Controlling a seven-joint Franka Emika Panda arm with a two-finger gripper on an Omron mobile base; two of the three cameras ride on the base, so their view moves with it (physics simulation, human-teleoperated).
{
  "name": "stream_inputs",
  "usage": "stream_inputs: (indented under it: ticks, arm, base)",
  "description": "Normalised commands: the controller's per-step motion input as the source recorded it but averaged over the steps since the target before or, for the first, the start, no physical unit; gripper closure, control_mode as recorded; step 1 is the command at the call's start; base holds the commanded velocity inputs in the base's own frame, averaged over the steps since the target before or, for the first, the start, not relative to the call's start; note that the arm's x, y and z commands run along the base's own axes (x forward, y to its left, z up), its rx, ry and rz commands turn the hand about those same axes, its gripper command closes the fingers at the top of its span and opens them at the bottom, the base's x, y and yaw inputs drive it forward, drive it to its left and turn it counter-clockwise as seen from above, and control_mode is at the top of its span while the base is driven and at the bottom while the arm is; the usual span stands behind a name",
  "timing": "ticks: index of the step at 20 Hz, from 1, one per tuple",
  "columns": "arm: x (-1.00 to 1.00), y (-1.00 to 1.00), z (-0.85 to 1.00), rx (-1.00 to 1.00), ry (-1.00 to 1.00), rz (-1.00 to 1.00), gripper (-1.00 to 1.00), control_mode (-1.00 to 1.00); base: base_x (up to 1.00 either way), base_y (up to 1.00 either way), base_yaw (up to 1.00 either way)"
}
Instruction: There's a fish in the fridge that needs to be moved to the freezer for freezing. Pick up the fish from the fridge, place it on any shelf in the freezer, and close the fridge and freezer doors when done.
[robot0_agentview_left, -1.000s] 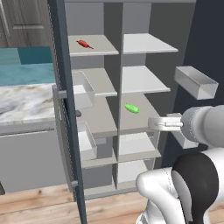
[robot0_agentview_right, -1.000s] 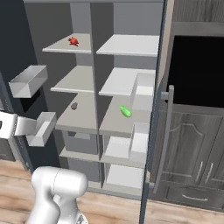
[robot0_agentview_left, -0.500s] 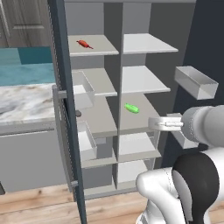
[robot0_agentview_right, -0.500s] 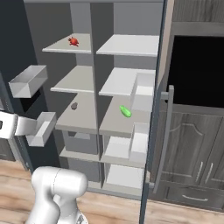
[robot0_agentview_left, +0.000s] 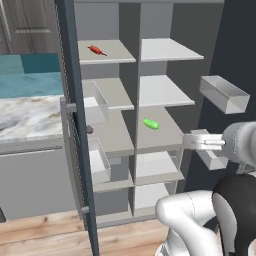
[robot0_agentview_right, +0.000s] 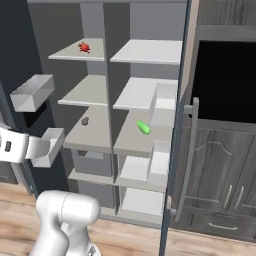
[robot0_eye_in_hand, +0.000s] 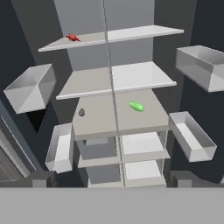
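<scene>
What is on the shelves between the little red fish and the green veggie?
Nothing. In the hand view, the fish lies on the top left shelf and the green vegetable two levels down on the right; the middle shelf between them is bare.

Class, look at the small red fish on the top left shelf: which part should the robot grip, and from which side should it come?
Probably across the slim middle of the fish, with the open claw coming in level from the open front. The fish lies flat and low on the top left shelf, slanting across the board, so the fingers should close across its narrow width.
</scene>
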Motion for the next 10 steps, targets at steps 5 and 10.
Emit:
stream_inputs:
  ticks: [5,10]
  arm:
    - [-0.07,-0.78,-0.03,-0.02,-0.21,0.07,-1.0,-1.0]
    - [-0.03,-0.89,-0.05,0.0,-0.16,0.02,-1.0,-1.0]
  base:
    - [0.0,0.0,0.0]
    - [0.0,0.0,0.0]
